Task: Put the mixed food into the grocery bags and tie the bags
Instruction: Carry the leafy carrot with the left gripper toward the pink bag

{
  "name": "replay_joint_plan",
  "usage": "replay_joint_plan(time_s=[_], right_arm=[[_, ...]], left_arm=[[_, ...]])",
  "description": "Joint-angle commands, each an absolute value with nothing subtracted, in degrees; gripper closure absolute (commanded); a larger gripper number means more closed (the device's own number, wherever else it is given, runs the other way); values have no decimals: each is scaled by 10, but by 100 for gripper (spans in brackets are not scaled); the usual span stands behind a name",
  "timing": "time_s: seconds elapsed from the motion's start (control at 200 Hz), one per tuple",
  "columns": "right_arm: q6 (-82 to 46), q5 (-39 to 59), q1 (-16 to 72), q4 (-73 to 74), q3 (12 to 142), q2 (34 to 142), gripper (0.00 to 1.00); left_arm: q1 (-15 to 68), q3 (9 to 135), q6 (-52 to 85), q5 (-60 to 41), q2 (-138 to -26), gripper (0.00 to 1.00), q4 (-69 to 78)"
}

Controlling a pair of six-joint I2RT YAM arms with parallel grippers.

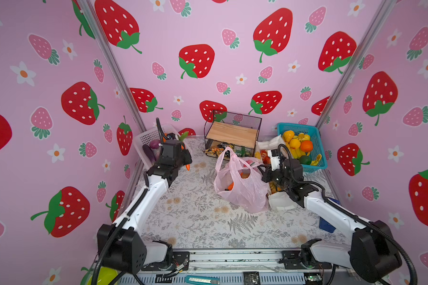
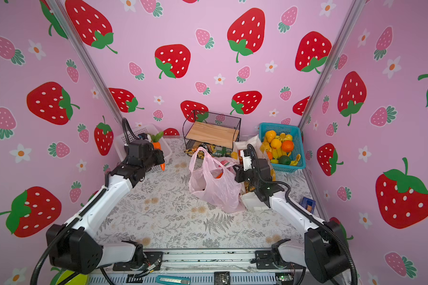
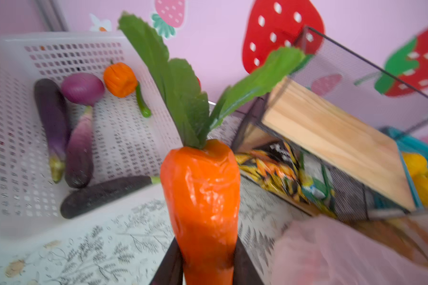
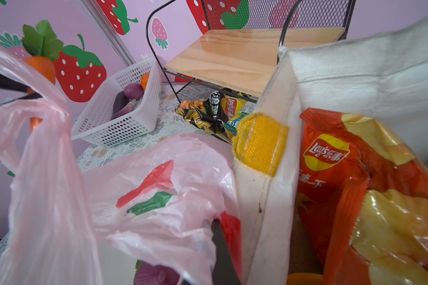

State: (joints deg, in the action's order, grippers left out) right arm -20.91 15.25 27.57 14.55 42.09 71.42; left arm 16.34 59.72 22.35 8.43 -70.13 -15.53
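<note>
A: Where is the carrot (image 3: 200, 197) sitting?
B: It is hanging in the air on the far left, just off the white lattice basket (image 3: 17, 123), leaves up and tip down. The left gripper (image 3: 205, 246) is clamping its lower end between both fingers

A: And the bags?
B: The pink plastic bag (image 1: 240, 187) is standing mid-table, well right of the carrot, with its mouth gaping and orange pieces (image 1: 230, 186) showing through the film. The right gripper (image 1: 263, 171) is pinching its right-hand rim, jaws closed on the plastic. The white canvas tote (image 4: 356, 81) is leaning against the bag's right side, with a red-orange Lay's packet (image 4: 331, 160) lying inside it

A: What else is lying around?
B: Eggplants (image 3: 52, 118) and a red onion (image 3: 83, 87) are resting in the white basket. More snack packets (image 4: 208, 111) are lying under the wire rack (image 1: 232, 134) at the far middle. The blue basket (image 1: 316, 140) at the far right is holding fruit
</note>
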Motion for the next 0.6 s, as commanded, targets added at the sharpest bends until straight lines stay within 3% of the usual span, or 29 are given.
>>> replay_joint_plan(time_s=[0.0,0.3,0.595], right_arm=[[-202,145,274,152,413,700,100],[-204,146,274,153,413,699,100],[-204,147,274,152,413,698,100]], left_arm=[[233,532,226,133,-614,77,-158],[415,410,185,138,-429,80,-218],[503,466,38,134,-523,80,-245]])
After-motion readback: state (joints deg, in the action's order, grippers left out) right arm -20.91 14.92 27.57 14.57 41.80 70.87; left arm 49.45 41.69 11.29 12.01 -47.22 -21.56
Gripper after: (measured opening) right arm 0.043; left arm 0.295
